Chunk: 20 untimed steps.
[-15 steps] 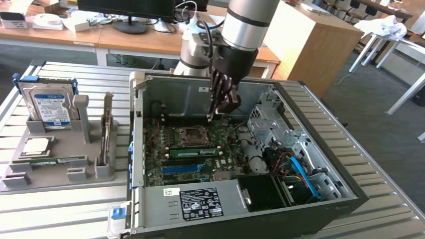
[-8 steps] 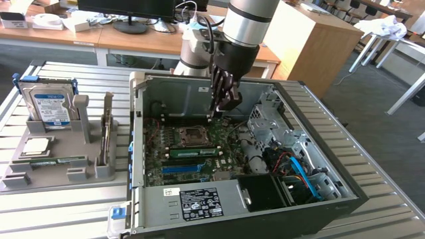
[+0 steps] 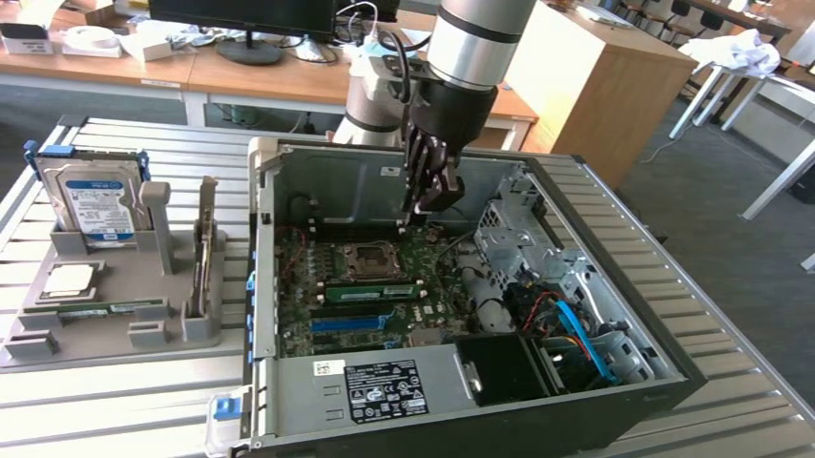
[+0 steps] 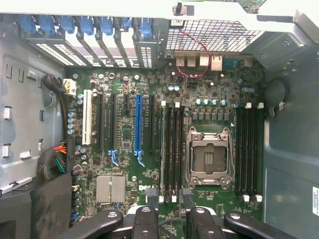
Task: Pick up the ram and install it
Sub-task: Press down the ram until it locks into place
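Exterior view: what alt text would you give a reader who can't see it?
A robot arm's open gripper hangs empty over the motherboard of an open computer case. On the exterior view's left, a grey holder holds a hard drive, processor chip and a ram stick.

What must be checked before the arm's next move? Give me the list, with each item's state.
1. Gripper open, nothing between its fingers: ok.
2. Ram stick picked up: not ok; it lies in the grey holder at the exterior view's left.
3. Computer case open, board exposed: ok.
4. Slots beside the socket empty: all but one, which holds a ram stick.
5. Red wire away from those slots: ok.
6. Slot latches open: cannot tell.
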### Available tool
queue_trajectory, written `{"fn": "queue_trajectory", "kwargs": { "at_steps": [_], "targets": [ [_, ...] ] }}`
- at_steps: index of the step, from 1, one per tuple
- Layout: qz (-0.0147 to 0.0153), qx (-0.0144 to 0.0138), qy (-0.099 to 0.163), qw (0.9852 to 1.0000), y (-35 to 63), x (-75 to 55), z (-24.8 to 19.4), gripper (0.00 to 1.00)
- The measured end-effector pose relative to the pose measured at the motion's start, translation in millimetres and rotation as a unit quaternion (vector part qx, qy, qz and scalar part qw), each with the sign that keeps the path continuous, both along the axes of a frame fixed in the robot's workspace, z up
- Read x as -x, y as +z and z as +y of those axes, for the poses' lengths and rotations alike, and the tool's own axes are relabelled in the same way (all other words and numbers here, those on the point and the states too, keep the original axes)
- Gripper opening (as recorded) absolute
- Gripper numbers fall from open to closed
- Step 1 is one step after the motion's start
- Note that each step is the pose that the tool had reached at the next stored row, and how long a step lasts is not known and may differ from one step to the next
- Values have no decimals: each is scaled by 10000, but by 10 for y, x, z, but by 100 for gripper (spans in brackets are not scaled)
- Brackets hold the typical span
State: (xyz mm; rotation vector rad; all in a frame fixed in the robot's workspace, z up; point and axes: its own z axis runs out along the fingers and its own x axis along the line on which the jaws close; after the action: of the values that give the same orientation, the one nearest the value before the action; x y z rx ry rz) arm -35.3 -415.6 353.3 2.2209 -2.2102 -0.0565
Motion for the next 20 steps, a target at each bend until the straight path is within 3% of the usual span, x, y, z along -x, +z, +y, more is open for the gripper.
{"fn": "queue_trajectory", "kwargs": {
  "at_steps": [4,8,20],
  "targets": [
    [0,0,0,10000,0,0,0,30],
    [0,0,0,10000,0,0,0,11],
    [0,0,0,10000,0,0,0,10]
  ]
}}
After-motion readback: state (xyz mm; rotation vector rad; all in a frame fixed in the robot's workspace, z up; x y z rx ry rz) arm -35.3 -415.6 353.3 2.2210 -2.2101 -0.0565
